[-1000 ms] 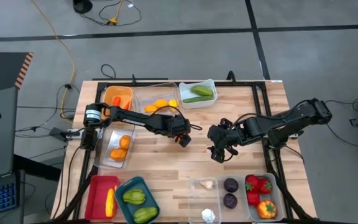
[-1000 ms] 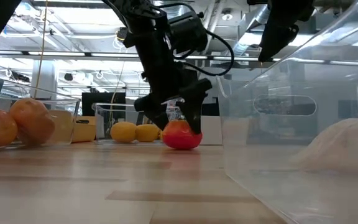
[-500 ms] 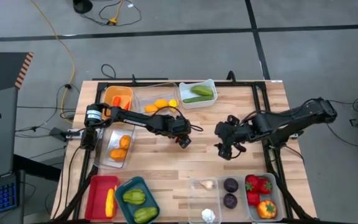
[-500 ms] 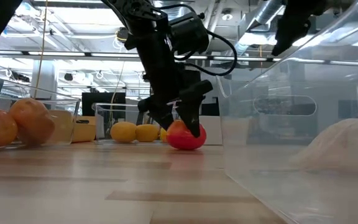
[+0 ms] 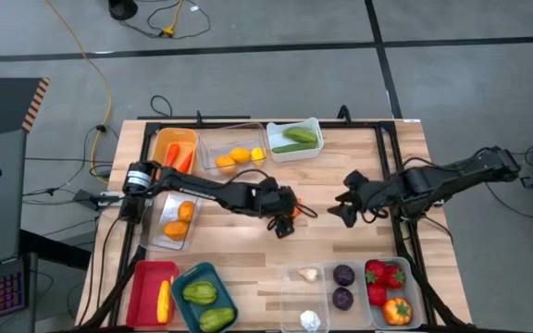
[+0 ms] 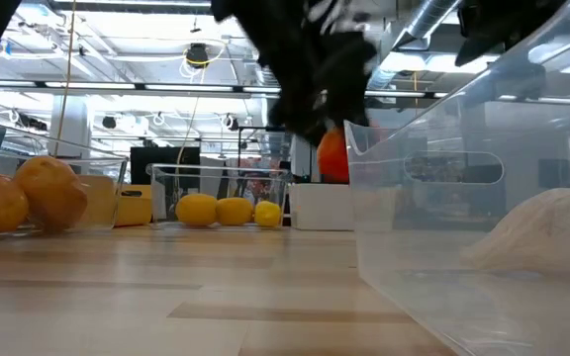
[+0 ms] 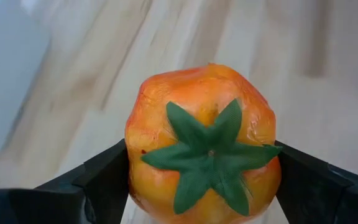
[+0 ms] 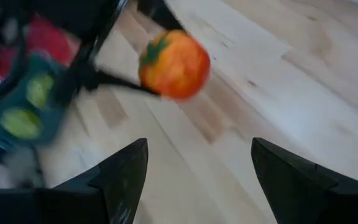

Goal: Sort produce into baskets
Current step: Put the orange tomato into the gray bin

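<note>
An orange-red toy tomato [image 7: 204,143] with a green leafy top hangs above the middle of the table, with my left gripper [image 5: 285,223] shut on it. The low view shows the tomato [image 6: 332,156] well above the wood, and in the right wrist view the tomato [image 8: 174,64] hangs in the air ahead. My right gripper [image 5: 348,209] hovers open and empty to the right of it, its fingers [image 8: 124,177] wide apart. Baskets of sorted produce line the far, left and near sides. My left gripper pinches the tomato between its two fingers, one on each opposite side [image 7: 135,168], the green top facing back toward the wrist. The fingers slant down from the table's left. The tomato is lifted clear of the table.
Far edge: an orange basket [image 5: 163,139], a clear one with lemons [image 5: 213,141], a white one with cucumbers [image 5: 315,128]. Left: a clear basket with oranges [image 5: 161,239]. Near edge: red [image 5: 139,289], teal [image 5: 222,283], and clear baskets [image 5: 294,294] with garlic, purple and red produce. Bare wood lies between.
My left gripper has taken hold of the tomato, which rested on the table, and has lifted it clear, going up and toward the near right. My right gripper has drawn back toward the table's right edge and rolled.
</note>
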`<state>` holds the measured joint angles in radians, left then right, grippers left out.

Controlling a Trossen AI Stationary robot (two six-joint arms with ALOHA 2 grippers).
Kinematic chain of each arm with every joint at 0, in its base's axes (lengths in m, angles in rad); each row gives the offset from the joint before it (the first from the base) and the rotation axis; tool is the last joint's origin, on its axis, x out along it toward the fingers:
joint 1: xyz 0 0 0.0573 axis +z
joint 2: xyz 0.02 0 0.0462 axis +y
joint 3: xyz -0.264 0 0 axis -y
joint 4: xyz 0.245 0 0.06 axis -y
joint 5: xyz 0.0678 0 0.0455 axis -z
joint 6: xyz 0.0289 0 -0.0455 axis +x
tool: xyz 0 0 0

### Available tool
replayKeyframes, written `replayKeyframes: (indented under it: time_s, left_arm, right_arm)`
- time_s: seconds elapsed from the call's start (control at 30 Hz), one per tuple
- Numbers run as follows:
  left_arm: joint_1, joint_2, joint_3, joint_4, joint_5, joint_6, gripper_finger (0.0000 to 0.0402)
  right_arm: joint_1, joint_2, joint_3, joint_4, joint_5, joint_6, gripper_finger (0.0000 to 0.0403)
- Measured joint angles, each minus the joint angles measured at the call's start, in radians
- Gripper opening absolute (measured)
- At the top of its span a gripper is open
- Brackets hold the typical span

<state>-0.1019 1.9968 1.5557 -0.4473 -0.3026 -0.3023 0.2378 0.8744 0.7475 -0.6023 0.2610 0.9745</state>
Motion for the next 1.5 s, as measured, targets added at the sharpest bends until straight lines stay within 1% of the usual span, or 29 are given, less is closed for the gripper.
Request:
replayKeyframes:
  time_s: [0.1,0.27,0.47,0.63,0.8,0.97,1.2,1.4,1.5]
  left_arm:
    - [-0.041,0.000,0.055,0.001,-0.041,0.060,0.0313]
    - [-0.094,0.000,0.131,0.012,-0.091,0.130,0.0313]
    - [-0.118,-0.002,0.189,0.024,-0.110,0.167,0.0314]
    - [-0.119,-0.002,0.197,0.025,-0.104,0.167,0.0314]
    - [-0.120,-0.002,0.197,0.017,-0.097,0.168,0.0314]
    - [-0.124,-0.002,0.197,0.022,-0.095,0.194,0.0314]
    - [-0.133,-0.002,0.197,0.025,-0.087,0.266,0.0314]
    - [-0.152,-0.002,0.197,0.051,-0.094,0.324,0.0314]
    - [-0.153,-0.002,0.196,0.061,-0.094,0.335,0.0314]
  right_arm:
    - [-0.005,-0.014,-0.005,0.059,-0.001,0.071,0.0314]
    - [-0.003,0.003,-0.005,0.177,-0.008,0.073,0.0314]
    - [-0.003,0.055,-0.005,0.290,-0.090,0.074,0.0314]
    - [-0.003,0.097,-0.005,0.372,-0.151,0.073,0.0314]
    - [-0.004,0.127,-0.006,0.398,-0.193,0.073,0.0314]
    - [-0.004,0.126,-0.006,0.398,-0.233,0.073,0.0313]
    - [-0.005,0.127,-0.006,0.391,-0.291,0.105,0.0312]
    - [-0.005,0.126,-0.004,0.393,-0.368,0.139,0.0312]
    - [-0.004,0.126,-0.004,0.392,-0.373,0.151,0.0312]
